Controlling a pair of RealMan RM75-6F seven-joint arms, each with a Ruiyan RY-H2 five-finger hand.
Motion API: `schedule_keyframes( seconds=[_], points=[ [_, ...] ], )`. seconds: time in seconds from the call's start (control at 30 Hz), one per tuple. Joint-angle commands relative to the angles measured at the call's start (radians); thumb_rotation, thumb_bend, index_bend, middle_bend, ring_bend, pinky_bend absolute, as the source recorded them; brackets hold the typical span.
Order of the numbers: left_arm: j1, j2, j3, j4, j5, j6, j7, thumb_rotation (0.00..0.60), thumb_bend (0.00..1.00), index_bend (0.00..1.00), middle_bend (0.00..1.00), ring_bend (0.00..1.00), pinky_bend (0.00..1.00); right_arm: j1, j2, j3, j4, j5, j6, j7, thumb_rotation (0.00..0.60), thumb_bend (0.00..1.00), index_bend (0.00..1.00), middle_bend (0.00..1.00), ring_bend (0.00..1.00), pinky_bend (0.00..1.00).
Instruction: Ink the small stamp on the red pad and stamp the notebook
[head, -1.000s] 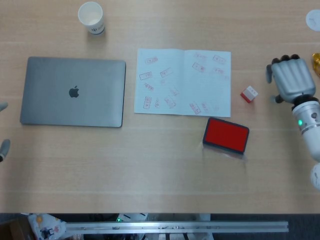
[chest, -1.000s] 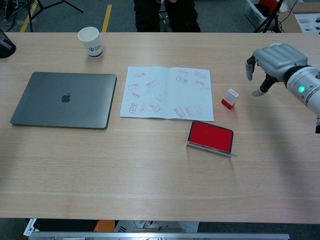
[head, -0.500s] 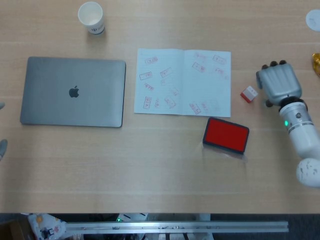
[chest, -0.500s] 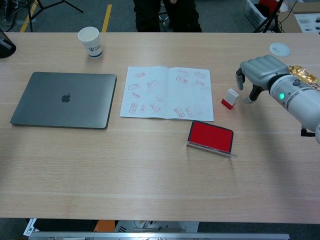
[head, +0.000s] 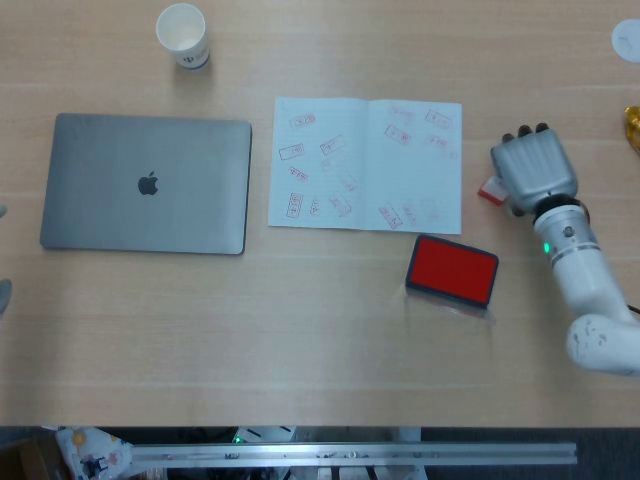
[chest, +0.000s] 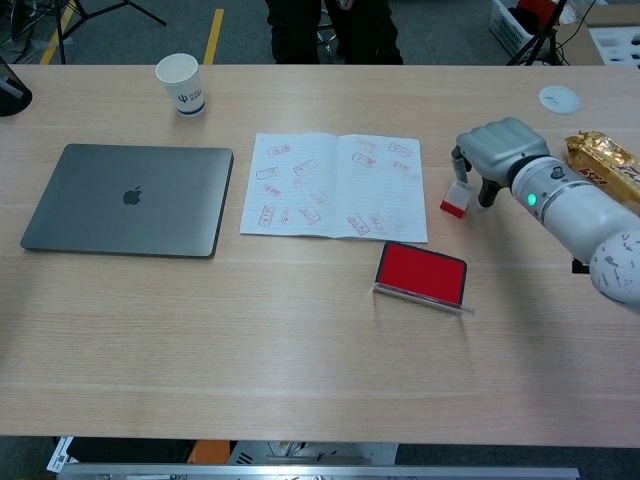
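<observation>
The right hand (chest: 497, 150) was down around the small stamp (chest: 455, 199), fingers curled and apart, gripping nothing. The stamp stood upright between its finger and thumb. The left hand's fingertips were just in view.

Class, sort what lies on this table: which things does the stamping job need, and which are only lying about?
Needed: small stamp, red pad, notebook, right hand reaching around the stamp.

Lying about: closed laptop, paper cup, gold snack packet, white round lid.
</observation>
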Motion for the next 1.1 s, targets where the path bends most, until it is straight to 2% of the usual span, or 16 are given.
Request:
schedule_keyframes(
  seconds=[0.03,0.13,0.33,1.1],
  points=[
    [0.0,0.002,0.002,0.001,-0.001,-0.004,-0.003,0.6,0.3,0.16,0.24,0.24,0.18,0.005,-0.004,-0.005,-0.003,-0.003,0.007,-0.007,0.6,0.13,0.52,0.38,0.26,0.28],
    [-0.001,0.004,0.003,0.004,0.0,-0.006,-0.005,0.6,0.3,0.16,0.24,0.24,0.18,0.007,-0.009,-0.007,-0.004,-0.007,0.012,-0.005,0.6,0.14,0.52,0.38,0.26,0.28],
    [0.0,0.005,0.004,0.007,-0.002,-0.006,-0.01,0.6,0.3,0.16,0.24,0.24,0.18,0.01,-0.016,-0.007,0.008,-0.005,0.015,0.003,0.6,0.21,0.52,0.38,0.26,0.28],
    [0.0,0.009,0.006,0.011,-0.01,-0.013,-0.012,0.6,0.3,0.16,0.24,0.24,0.18,0.02,-0.037,-0.011,0.047,0.02,0.007,0.004,0.6,0.26,0.52,0.38,0.26,0.28]
  ],
)
